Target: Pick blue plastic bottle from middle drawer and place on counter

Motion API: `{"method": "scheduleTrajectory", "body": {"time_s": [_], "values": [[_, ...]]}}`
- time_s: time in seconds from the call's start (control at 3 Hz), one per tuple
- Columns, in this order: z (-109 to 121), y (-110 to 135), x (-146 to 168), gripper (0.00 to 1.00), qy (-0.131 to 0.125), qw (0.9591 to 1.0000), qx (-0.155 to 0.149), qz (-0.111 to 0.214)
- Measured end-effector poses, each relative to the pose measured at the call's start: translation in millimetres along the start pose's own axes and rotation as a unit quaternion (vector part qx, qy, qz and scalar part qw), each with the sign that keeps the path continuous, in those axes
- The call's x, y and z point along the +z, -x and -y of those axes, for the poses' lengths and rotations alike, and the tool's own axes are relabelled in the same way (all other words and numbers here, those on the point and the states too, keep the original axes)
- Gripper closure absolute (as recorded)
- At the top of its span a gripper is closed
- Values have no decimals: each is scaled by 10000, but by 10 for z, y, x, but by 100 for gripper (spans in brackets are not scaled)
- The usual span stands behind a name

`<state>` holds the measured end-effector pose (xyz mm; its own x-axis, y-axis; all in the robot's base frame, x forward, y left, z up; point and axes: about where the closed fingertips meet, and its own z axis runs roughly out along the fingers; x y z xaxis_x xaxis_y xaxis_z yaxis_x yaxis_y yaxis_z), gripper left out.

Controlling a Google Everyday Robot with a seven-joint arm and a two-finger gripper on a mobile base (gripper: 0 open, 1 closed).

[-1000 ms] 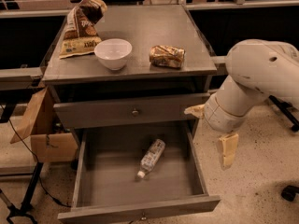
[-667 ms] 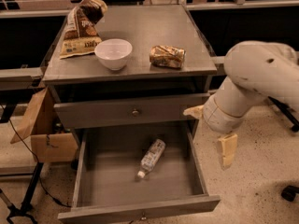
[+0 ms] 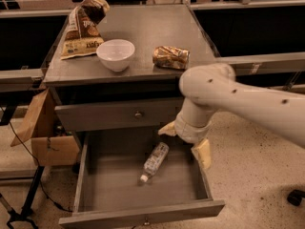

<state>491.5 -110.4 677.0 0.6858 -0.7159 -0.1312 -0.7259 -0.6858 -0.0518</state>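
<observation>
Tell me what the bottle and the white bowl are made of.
The bottle looks like clear plastic: see-through, white cap. The bowl is smooth, glossy white, ceramic or plastic, can't tell. The hand hangs open above the drawer, near the bottle.

On the counter [image 3: 143, 27] you see 3 things. A white bowl [image 3: 116, 54] stands near the front edge. A brown bag [image 3: 83, 30] is just beside it on the left, and a foil packet [image 3: 170, 57] lies on the right, apart from the bowl. The gripper [image 3: 186, 141] hangs below the counter, over the right side of the open drawer [image 3: 114, 185], with its fingers spread.
</observation>
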Motion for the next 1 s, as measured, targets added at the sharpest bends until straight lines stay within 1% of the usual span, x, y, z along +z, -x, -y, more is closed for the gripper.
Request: {"method": "scheduleTrajectory", "body": {"time_s": [0.33,0.67,1.0], "values": [[416,19,882,0,548,9917,-1163,105],[416,19,882,0,548,9917,-1163,105],[591,-26,1030,0,171,9892,-1432,260]]}}
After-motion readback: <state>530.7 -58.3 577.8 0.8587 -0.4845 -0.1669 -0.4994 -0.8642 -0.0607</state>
